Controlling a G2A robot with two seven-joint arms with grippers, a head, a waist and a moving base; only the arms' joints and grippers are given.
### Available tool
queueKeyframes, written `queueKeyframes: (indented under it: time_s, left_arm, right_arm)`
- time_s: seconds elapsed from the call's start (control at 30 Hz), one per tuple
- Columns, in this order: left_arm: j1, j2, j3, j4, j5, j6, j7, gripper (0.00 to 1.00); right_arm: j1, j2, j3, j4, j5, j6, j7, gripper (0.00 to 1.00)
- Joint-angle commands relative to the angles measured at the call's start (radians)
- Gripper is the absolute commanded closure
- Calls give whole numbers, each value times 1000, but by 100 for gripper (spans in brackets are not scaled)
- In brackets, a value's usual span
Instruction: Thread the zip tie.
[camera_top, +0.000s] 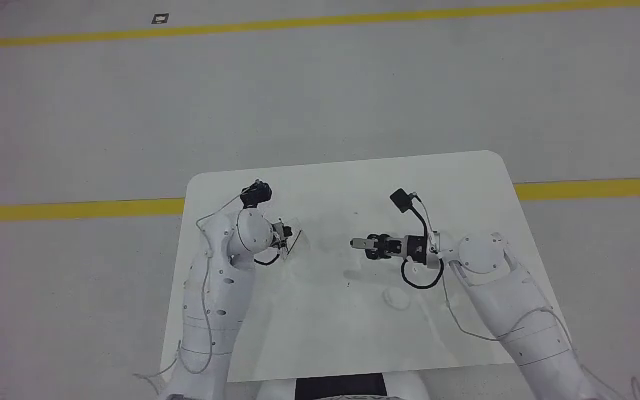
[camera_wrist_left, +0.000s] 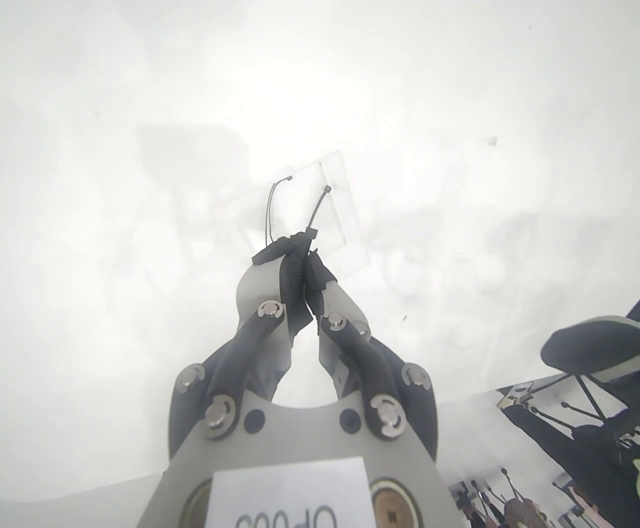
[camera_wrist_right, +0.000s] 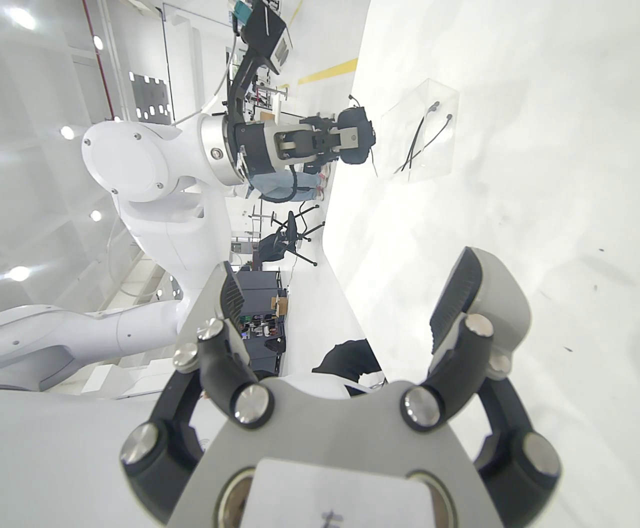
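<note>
Slip risk: left pincer (camera_wrist_left: 303, 255) clamped thin black zip tie (camera_wrist_left: 320, 207) partway along; right pincer (camera_wrist_right: 347, 280) stood open, empty.

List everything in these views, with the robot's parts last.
table: one, white, under both arms
clear box: one, transparent, on the table just ahead of the left gripper
boxed zip ties: two, black, inside the clear box
held zip tie: one, black, at the left gripper's tips
floor lines: two, yellow, on the grey floor
left gripper: one, black-padded, shut on the held zip tie
right gripper: one, black-padded, open, apart from the box
</note>
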Motion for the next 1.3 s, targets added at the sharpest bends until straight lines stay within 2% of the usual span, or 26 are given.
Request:
queueKeyframes:
  time_s: [0.0, 0.2, 0.27, 0.53, 0.6, 0.67, 0.73, 0.77, 0.8, 0.87, 0.97, 1.0, 1.1, 1.27]
  left_arm:
    - [9, 5, -12, -19, -17, -7, -3, 100]
    - [16, 17, -34, -38, -71, -48, -21, 100]
    - [17, 22, -38, -46, -90, -79, -28, 100]
    - [17, 22, -38, -46, -90, -79, -28, 100]
    - [18, 22, -43, -28, -127, -79, -19, 100]
    - [-6, 28, -79, 0, -199, -88, -33, 100]
    - [-28, 39, -110, 48, -279, -120, -33, 100]
    - [-45, 51, -126, 84, -326, -148, -33, 100]
    - [-60, 62, -145, 113, -367, -159, -33, 100]
    - [-84, 87, -161, 164, -438, -207, -33, 100]
    - [-112, 140, -165, 243, -594, -299, -33, 100]
    - [-122, 167, -158, 272, -655, -329, -33, 100]
    - [-147, 234, -103, 341, -802, -396, -33, 100]
    - [-207, 379, 65, 439, -1087, -487, -33, 100]
  right_arm:
    - [0, 0, 0, 0, 0, 0, 0, 0]
    - [0, 0, 0, 0, 0, 0, 0, 0]
    - [0, 0, 0, 0, 0, 0, 0, 0]
    - [0, 0, 0, 0, 0, 0, 0, 0]
    - [0, 0, 0, 0, 0, 0, 0, 0]
    - [0, 0, 0, 0, 0, 0, 0, 0]
    - [0, 0, 0, 0, 0, 0, 0, 0]
    - [0, 0, 0, 0, 0, 0, 0, 0]
    - [0, 0, 0, 0, 0, 0, 0, 0]
    - [0, 0, 0, 0, 0, 0, 0, 0]
    - [0, 0, 0, 0, 0, 0, 0, 0]
    - [0, 0, 0, 0, 0, 0, 0, 0]
    - [0, 0, 0, 0, 0, 0, 0, 0]
    - [0, 0, 0, 0, 0, 0, 0, 0]
